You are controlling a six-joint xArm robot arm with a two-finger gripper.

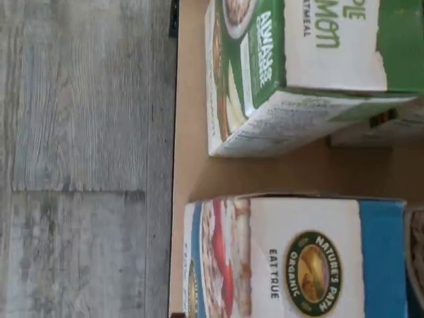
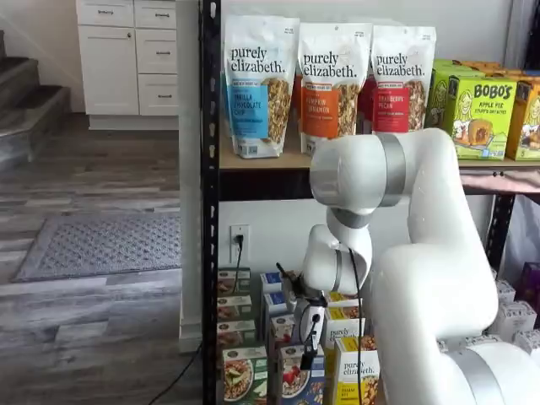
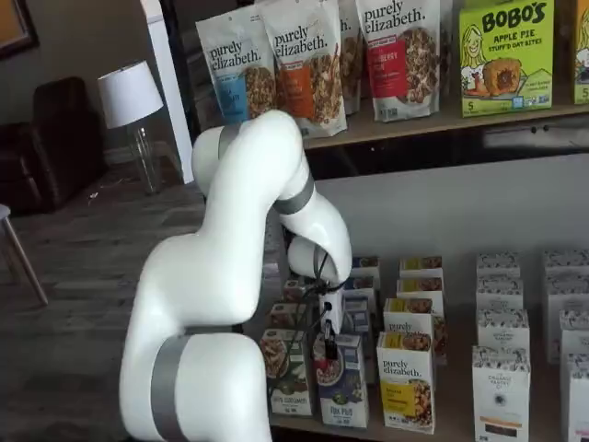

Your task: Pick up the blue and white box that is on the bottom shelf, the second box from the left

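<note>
On the bottom shelf [image 3: 442, 433], upright blue and white box [image 3: 342, 391], granola bowl, red berries

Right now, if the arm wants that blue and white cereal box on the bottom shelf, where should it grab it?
Probably the upper part of the blue and white box, coming from above: it stands upright at the front of the bottom shelf, with the green-trimmed box and the yellow box close on either side.

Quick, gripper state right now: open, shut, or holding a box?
Gripper: cannot tell if open or shut. It hangs close by the blue and white box, and no grasp shows.
</note>
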